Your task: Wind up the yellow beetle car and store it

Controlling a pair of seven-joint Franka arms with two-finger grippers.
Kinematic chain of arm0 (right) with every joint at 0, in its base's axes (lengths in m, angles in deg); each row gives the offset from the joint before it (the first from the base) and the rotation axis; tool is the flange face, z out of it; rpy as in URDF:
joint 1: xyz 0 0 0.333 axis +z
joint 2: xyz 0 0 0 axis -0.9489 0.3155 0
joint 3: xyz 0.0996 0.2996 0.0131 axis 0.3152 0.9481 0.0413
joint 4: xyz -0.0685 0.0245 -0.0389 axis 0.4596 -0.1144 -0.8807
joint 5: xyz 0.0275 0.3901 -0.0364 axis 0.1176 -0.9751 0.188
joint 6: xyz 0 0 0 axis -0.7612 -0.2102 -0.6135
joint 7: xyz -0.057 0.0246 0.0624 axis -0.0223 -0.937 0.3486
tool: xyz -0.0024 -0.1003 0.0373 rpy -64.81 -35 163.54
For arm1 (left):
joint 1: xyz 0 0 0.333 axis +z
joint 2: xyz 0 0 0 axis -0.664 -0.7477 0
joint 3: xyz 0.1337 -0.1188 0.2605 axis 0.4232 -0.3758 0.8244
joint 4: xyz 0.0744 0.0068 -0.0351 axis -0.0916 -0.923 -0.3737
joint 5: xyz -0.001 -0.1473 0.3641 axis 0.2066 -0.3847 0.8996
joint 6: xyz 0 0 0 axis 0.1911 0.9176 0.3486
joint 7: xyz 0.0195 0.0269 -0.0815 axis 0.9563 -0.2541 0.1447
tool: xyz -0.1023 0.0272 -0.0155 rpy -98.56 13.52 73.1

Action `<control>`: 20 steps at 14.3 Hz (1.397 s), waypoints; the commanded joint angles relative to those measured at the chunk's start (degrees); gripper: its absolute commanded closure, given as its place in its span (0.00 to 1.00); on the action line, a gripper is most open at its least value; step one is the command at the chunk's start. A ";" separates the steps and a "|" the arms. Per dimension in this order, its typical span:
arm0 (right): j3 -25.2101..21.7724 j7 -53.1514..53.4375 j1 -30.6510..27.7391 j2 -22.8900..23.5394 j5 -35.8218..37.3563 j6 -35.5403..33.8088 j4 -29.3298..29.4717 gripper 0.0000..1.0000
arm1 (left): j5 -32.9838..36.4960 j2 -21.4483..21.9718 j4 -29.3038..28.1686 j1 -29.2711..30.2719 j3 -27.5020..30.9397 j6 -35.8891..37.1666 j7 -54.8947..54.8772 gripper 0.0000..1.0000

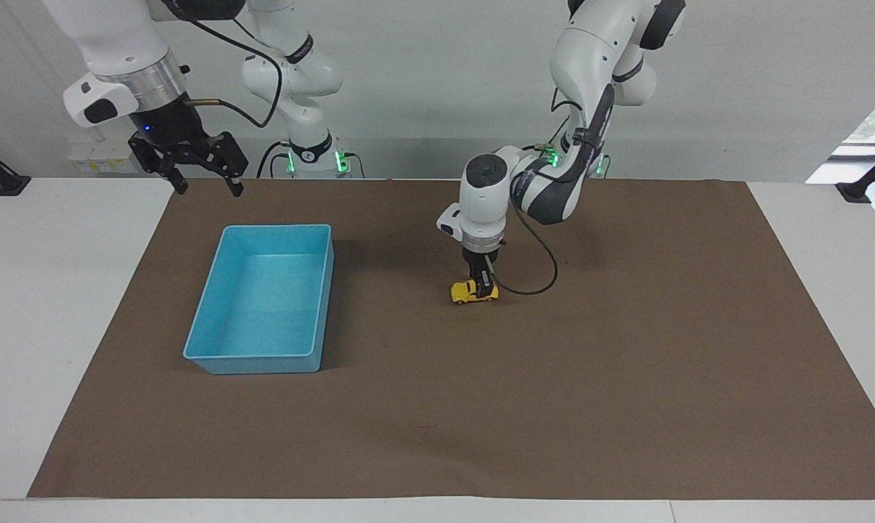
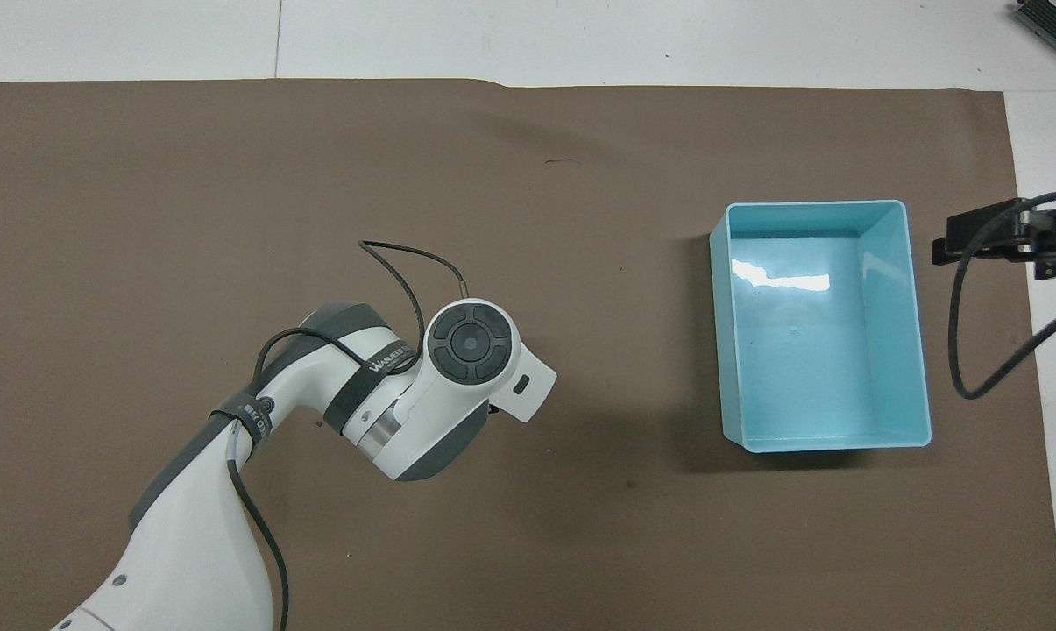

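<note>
- Fingers of left gripper [image 1: 485, 285] straddle yellow beetle car [image 1: 469, 292]; grip cannot be told.
- Right gripper [image 1: 202, 176], fingers spread, waits beside blue bin [image 1: 324, 290].
- Wrist strap lettering partly readable.

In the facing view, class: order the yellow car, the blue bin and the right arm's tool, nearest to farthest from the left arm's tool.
1. yellow beetle car: directly under the left tool.
2. blue bin: toward the right arm's end.
3. right tool: raised above the mat's edge, waiting.
</note>
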 commanded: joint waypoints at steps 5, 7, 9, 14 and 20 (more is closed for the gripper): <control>0.38 0.92 -0.60 -0.42 -0.67 -0.97 0.14 0.00 | 1.19 0.51 -1.72 0.16 1.06 0.04 -2.90 1.00; 0.47 0.92 -0.60 -0.42 -0.67 -0.97 0.14 0.00 | 1.19 0.60 -2.16 1.22 1.06 0.05 -4.66 1.00; 0.38 0.83 -0.60 -0.42 -0.67 -0.97 0.14 0.00 | 1.27 0.68 -2.95 2.62 1.06 0.05 -5.90 1.00; 0.38 0.92 -0.60 -0.42 -0.67 -0.97 0.14 0.00 | 1.27 1.56 -4.18 6.14 1.15 0.13 -10.73 1.00; 0.38 0.83 -0.60 -0.42 -0.67 -0.97 0.14 0.00 | 1.27 2.09 -6.12 10.18 1.15 -0.57 -15.39 1.00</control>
